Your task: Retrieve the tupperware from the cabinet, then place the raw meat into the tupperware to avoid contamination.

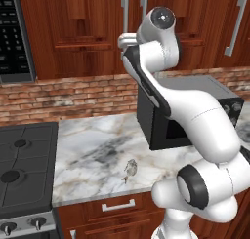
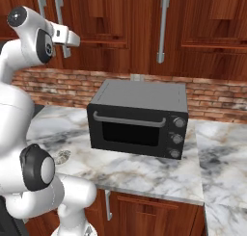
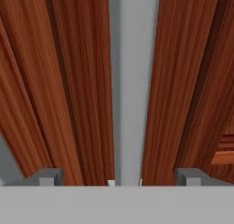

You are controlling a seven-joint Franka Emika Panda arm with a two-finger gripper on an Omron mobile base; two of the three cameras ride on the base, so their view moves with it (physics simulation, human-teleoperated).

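Fingers [image 3: 50,176] straddle cabinet handle [image 3: 132,81]; base view adds raw meat [image 1: 130,169].

Even, diffuse light fills all three rendered views, with no single visible source. The white-and-grey veined marble counter [image 1: 93,150] is bright and carries only faint, soft shadow beside the black box-shaped toaster oven [image 2: 137,117], whose flat grey top catches a pale sheen. The reddish-brown panelled wooden wall cabinet [image 2: 120,28] looks saturated, its recessed panel edges darker. The glossy white robot arm [image 1: 195,121] shows smooth shading without hard glare. All frames are low in resolution and slightly soft; in the hand view the long vertical silver bar handle [image 3: 132,81] is a flat grey, blurry-edged strip, and the wood grain is smeared.
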